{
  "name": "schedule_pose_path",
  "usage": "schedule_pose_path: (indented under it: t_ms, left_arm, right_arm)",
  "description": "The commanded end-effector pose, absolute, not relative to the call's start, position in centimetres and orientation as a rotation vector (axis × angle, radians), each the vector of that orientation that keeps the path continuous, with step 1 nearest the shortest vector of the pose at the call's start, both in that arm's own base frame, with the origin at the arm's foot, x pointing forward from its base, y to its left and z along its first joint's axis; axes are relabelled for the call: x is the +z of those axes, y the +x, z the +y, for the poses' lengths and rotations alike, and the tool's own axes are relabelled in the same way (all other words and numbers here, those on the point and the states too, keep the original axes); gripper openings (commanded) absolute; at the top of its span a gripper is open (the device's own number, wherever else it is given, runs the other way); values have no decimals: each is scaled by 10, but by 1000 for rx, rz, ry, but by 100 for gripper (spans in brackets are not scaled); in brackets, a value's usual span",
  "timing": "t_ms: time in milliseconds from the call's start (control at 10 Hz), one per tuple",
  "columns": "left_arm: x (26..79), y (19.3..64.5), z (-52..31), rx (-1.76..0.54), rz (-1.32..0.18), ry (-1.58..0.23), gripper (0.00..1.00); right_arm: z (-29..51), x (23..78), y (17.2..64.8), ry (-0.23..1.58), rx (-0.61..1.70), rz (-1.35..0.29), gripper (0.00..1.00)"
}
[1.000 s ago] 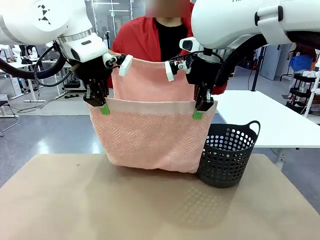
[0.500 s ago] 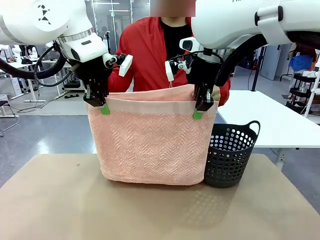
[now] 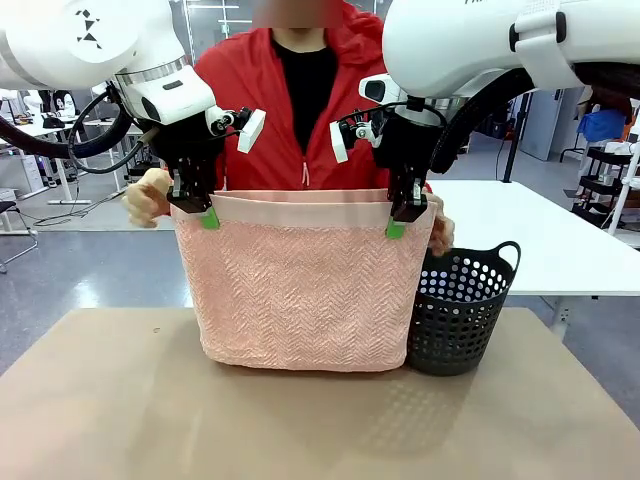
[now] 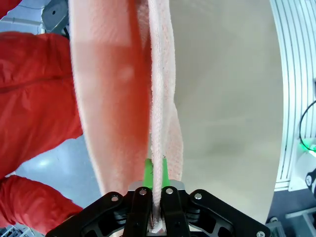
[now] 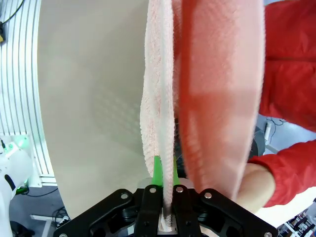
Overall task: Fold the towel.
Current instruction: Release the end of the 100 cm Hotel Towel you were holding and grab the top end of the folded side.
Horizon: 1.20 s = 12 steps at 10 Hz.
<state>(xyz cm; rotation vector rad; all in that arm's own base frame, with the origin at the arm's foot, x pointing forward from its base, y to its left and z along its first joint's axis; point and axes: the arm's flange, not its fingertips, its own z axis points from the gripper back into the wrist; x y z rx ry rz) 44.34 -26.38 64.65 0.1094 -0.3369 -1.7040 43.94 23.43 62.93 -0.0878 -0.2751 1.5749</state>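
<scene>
Towel [image 3: 305, 290] hangs doubled btwn the arms, back layer bowed out toward the person. Left gripper [image 3: 203, 212] & right gripper [image 3: 398, 224] are each clamped shut on a top corner at the plain band, prob. to keep it taut & square for folding. Person's hands [image 3: 147, 197] sit just outside the corners. Bottom edge is at or just over the table [image 3: 300, 430], can't tell which. Basket [image 3: 462, 310] crowds the right edge; there's open room on the left & in front.

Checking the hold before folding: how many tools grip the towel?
2. The left tool pinches the towel at its top-left corner, the right tool at its top-right corner.
</scene>
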Motion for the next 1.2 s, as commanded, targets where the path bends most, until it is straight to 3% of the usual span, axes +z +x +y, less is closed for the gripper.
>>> schedule_pose_path:
  t_ms: [0, 600, 700, 800, 900, 1000, 1100]
  left_arm:
    - [648, 444, -263, -1703, -335, 108, 0]
    - [648, 444, -263, -1703, -335, 108, 0]
    - [646, 443, -264, -1704, -336, 109, 45]
    - [647, 443, -262, -1703, -344, 118, 45]
    - [649, 443, -260, -1690, -363, 122, 87]
    - [652, 441, -258, -1679, -388, 140, 45]
    - [657, 436, -256, -1672, -414, 171, 100]
  right_arm:
    - [234, 629, 440, -89, 1578, -275, 0]
    - [234, 629, 439, -88, 1575, -275, 3]
    - [233, 629, 438, -96, 1566, -298, 28]
    - [232, 629, 437, -94, 1564, -299, 36]
    - [230, 630, 435, -93, 1560, -312, 61]
    - [227, 635, 430, -97, 1558, -339, 70]
    - [226, 642, 424, -119, 1556, -373, 95]
